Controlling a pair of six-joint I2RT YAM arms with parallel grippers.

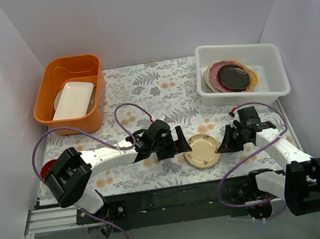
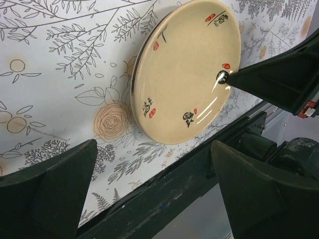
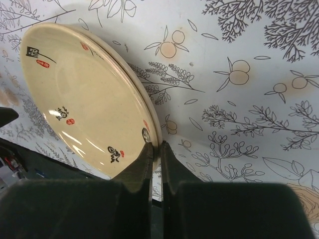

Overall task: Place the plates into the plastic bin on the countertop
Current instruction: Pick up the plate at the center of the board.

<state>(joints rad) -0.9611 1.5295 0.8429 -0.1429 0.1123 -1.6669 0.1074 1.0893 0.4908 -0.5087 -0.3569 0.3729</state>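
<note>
Plate lying cream face up on the countertop, right at the near edge between the arms, with the right gripper pinched narrow on its rim and the left gripper spread wide just beside it, holding nothing. Glazed, stiff and breakable by the look of it, and slick too, so that thin bite on the edge is the only real purchase and I'd expect it to swing or slip on the carry. Plastic bin sits well apart at the far right, more plates stacked inside.
</note>
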